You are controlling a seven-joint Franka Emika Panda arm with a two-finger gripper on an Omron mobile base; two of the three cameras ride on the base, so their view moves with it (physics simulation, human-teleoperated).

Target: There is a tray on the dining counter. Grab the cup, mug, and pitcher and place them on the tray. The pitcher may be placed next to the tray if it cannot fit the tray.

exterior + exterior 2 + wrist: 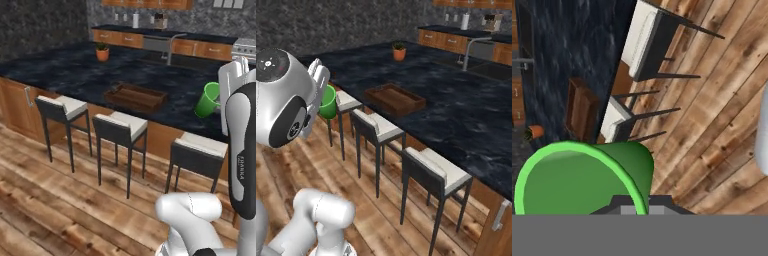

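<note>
The gripper (641,204) is pinching the rim of the green cup (582,177), holding it tilted in the air on the stool side of the counter (70,75), well apart from the tray (136,96) lying there.

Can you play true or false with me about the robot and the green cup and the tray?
1. The gripper is holding the green cup. True.
2. The tray has a mug in it. False: the tray has nothing in it.
3. Three stools stand along the dining counter. True.
4. The cup sits on the tray. False: it is held up in the air, away from the tray.
5. A small potted plant stands on the counter. True.
</note>
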